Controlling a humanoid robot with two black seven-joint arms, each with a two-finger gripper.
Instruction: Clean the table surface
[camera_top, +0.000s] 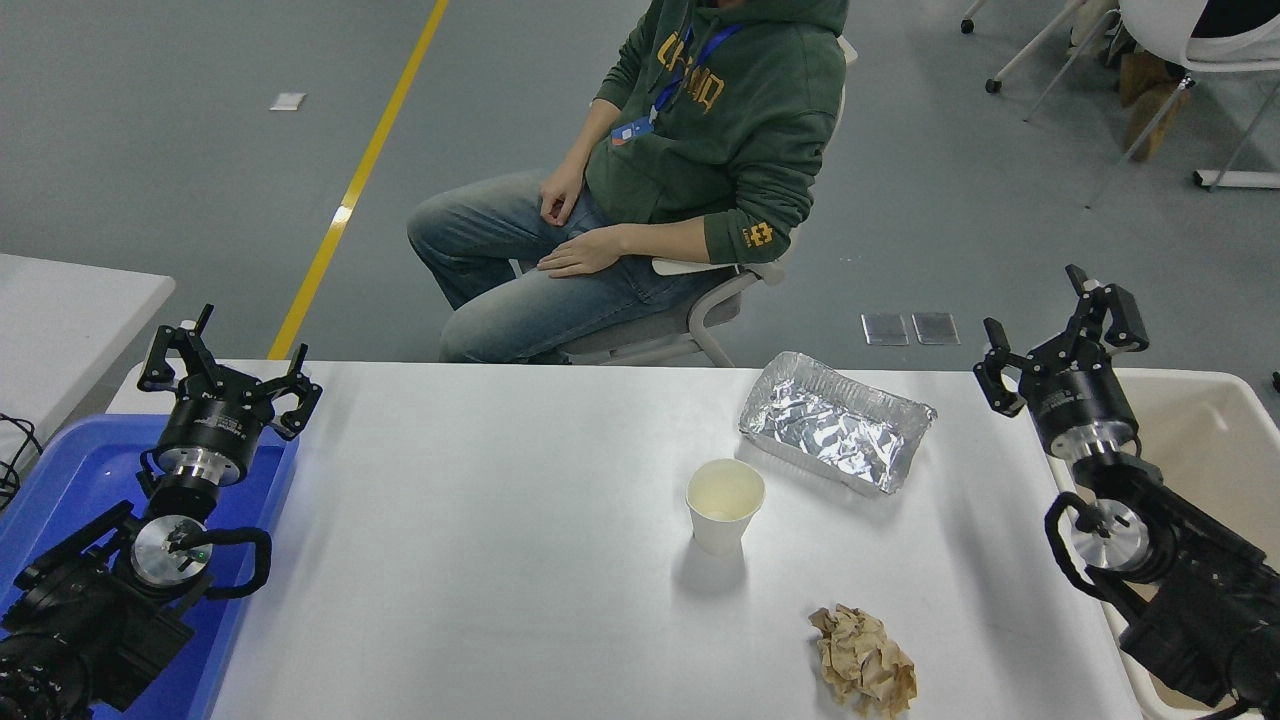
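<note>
The white table surface fills the middle of the head view. On it stand a white paper cup, upright and empty, a crinkled foil tray toward the far right, and a crumpled brown paper ball near the front edge. My right gripper hangs open above the table's far right edge, to the right of the foil tray, holding nothing. My left gripper is parked open at the far left corner, over the blue tray.
A blue plastic tray lies at the left under my left arm. A cream bin stands off the table's right edge. A person in a green hoodie sits on a chair beyond the far edge. A smaller white table shows at left.
</note>
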